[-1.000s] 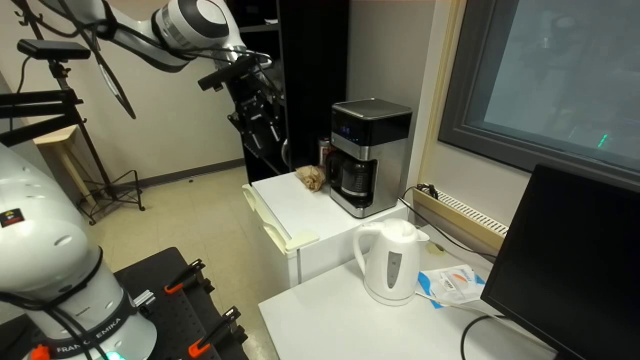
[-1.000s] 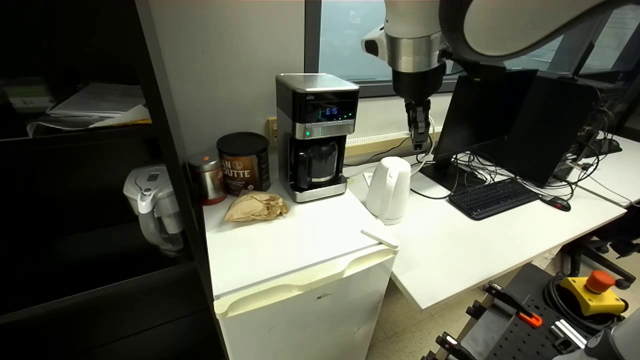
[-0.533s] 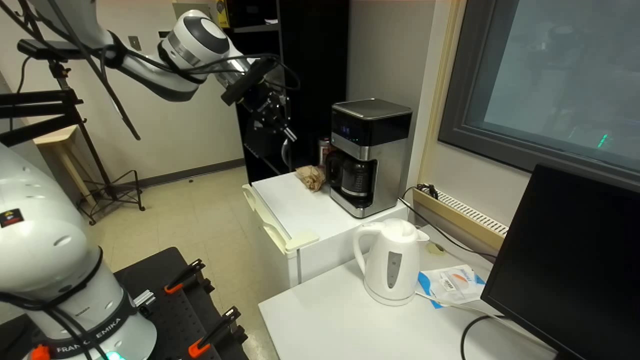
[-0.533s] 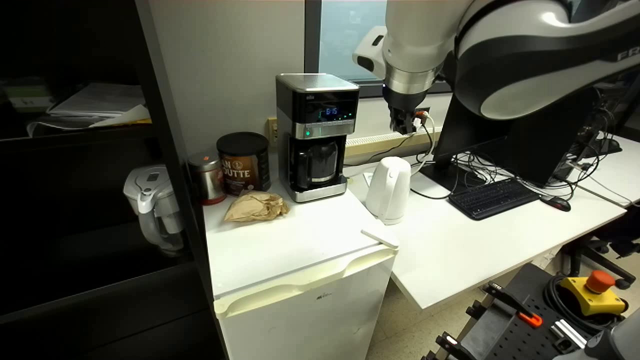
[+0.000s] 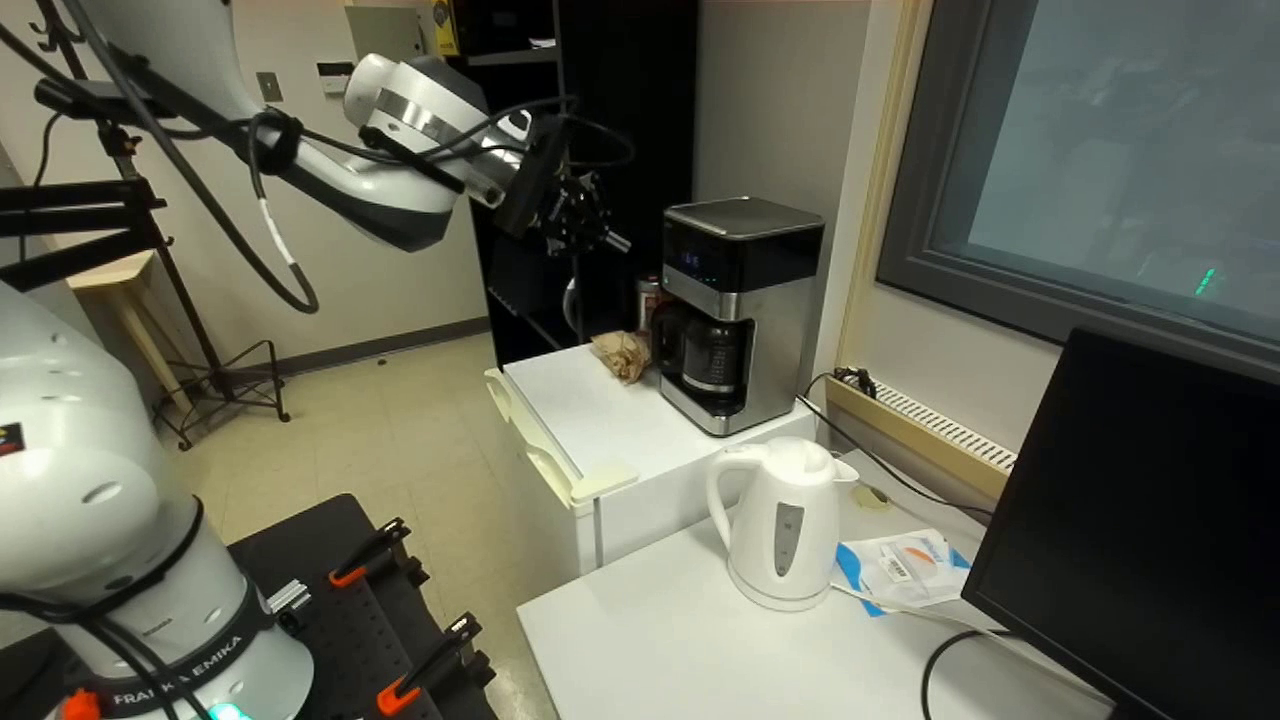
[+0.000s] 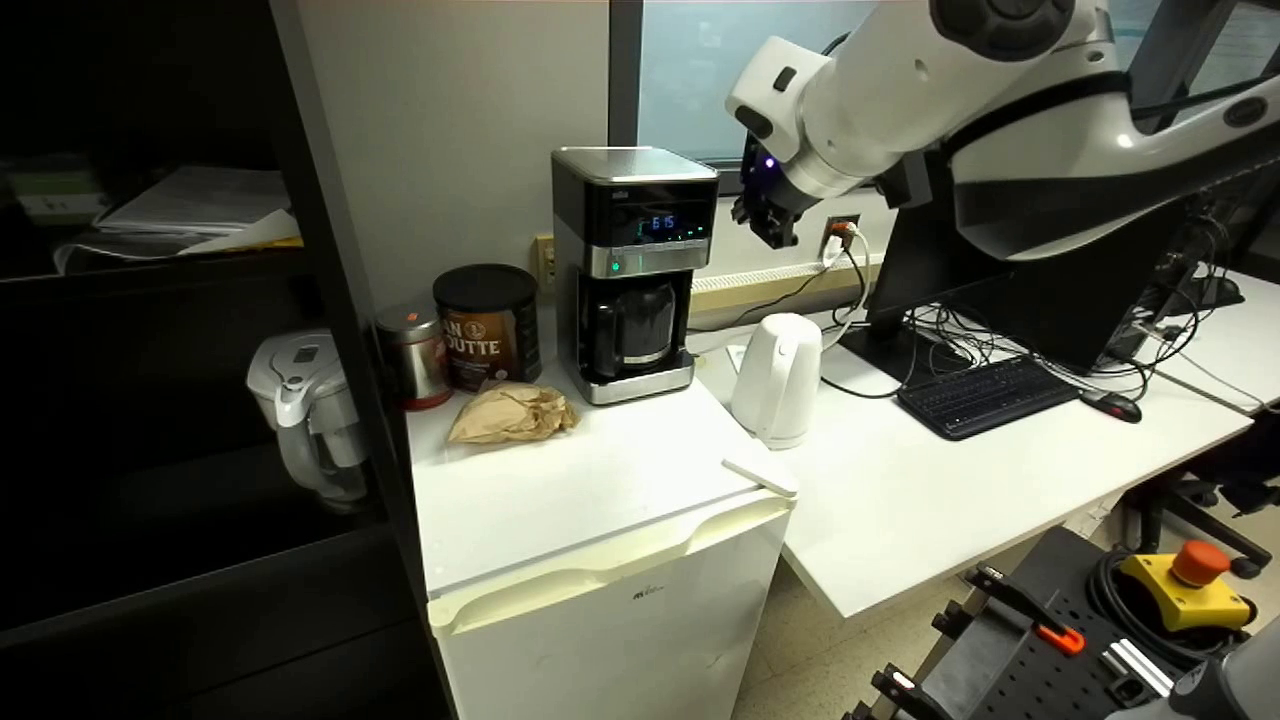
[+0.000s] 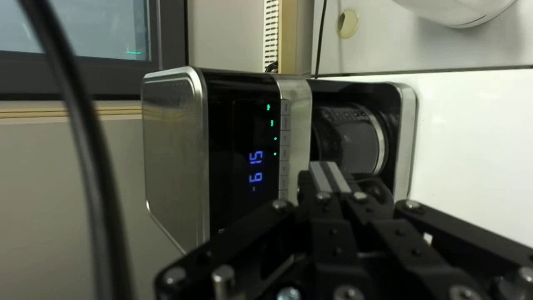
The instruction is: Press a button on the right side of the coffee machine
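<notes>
The coffee machine (image 5: 775,345), black with silver sides, stands upright on a white fridge and shows in both exterior views. Its blue clock display (image 6: 663,222) is lit, and a row of small buttons (image 6: 650,247) runs below it. In the wrist view the machine lies sideways, with the button strip (image 7: 285,143) just left of the fingertips. My gripper (image 5: 618,241) hangs in front of the machine's upper part, a gap apart from it. Its grey fingertips (image 7: 320,177) are pressed together with nothing between them. They cover part of the dark carafe (image 7: 362,141) in the wrist view.
A white kettle (image 5: 790,530) stands on the desk beside the fridge. A crumpled paper bag (image 6: 512,412), a coffee can (image 6: 488,335) and a metal canister (image 6: 415,355) sit left of the machine. A black shelf (image 6: 345,300) rises beyond them. A monitor (image 5: 1130,520) occupies the desk.
My gripper has moved closer to the coffee machine and swung from pointing down to pointing more toward its front. Its fingers, apart a second ago, have come together. The machine has not moved.
</notes>
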Available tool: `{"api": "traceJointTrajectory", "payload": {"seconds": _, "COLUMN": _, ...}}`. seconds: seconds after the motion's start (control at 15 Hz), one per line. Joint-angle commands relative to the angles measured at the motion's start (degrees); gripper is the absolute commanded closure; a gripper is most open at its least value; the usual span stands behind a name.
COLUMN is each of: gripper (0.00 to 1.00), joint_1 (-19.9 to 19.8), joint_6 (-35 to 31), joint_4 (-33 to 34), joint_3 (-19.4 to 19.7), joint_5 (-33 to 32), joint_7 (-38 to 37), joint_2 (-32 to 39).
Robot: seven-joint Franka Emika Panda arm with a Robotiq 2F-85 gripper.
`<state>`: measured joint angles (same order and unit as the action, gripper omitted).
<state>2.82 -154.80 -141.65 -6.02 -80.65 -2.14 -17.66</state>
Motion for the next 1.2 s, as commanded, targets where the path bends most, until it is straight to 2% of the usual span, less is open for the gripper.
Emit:
{"api": "traceJointTrajectory", "payload": {"seconds": 0.0, "gripper": 0.98, "joint_1": -2.53, "joint_6": -6.97, "joint_4": 2.84, "joint_3": 1.22, "joint_5": -12.59, "joint_7": -12.0, "joint_2": 3.26}}
{"api": "traceJointTrajectory", "payload": {"seconds": 0.27, "gripper": 0.97, "joint_1": -3.41, "joint_6": -9.12, "joint_4": 5.93, "joint_3": 2.66, "joint_5": -22.39, "joint_7": -22.65, "joint_2": 7.33}}
{"api": "traceJointTrajectory", "payload": {"seconds": 0.47, "gripper": 0.98, "joint_1": -3.59, "joint_6": -9.48, "joint_4": 8.36, "joint_3": 3.54, "joint_5": -26.91, "joint_7": -28.22, "joint_2": 10.9}}
{"api": "traceJointTrajectory", "payload": {"seconds": 1.13, "gripper": 0.98, "joint_1": -3.9, "joint_6": -10.13, "joint_4": 15.51, "joint_3": 4.5, "joint_5": -34.86, "joint_7": -38.22, "joint_2": 20.83}}
